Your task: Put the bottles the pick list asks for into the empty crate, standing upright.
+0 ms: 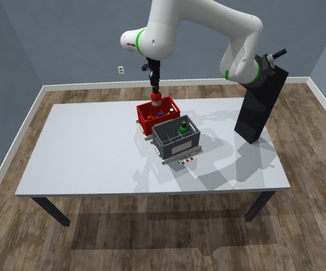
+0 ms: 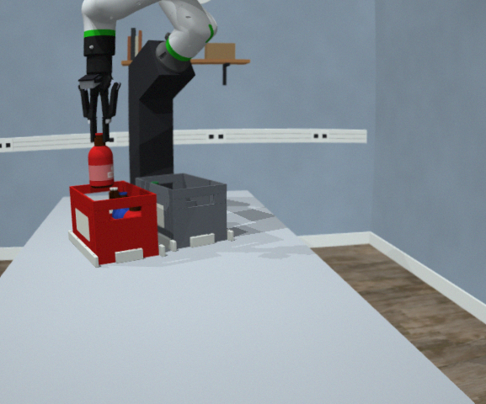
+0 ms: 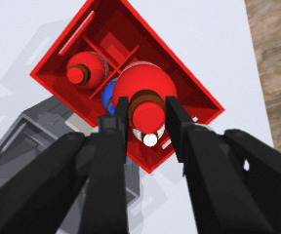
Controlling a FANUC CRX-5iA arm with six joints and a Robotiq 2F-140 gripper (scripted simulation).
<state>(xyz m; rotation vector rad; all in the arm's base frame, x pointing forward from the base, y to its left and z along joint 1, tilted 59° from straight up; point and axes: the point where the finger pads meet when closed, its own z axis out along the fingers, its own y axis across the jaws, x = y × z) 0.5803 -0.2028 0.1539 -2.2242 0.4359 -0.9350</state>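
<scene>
My gripper is shut on the neck of a red bottle and holds it upright above the red crate; the gripper also shows in the side view and the wrist view. The bottle has a pale red label and a red cap, and its base is level with the crate's rim. More bottles stand in the red crate: a red one, a blue one and a white-capped one. The grey crate holds one green bottle. The pick list lies at its front.
The arm's black pedestal stands at the table's back right. White stops edge both crates' bases. The table's back edge is close to the red crate; the other edges are far from the crates.
</scene>
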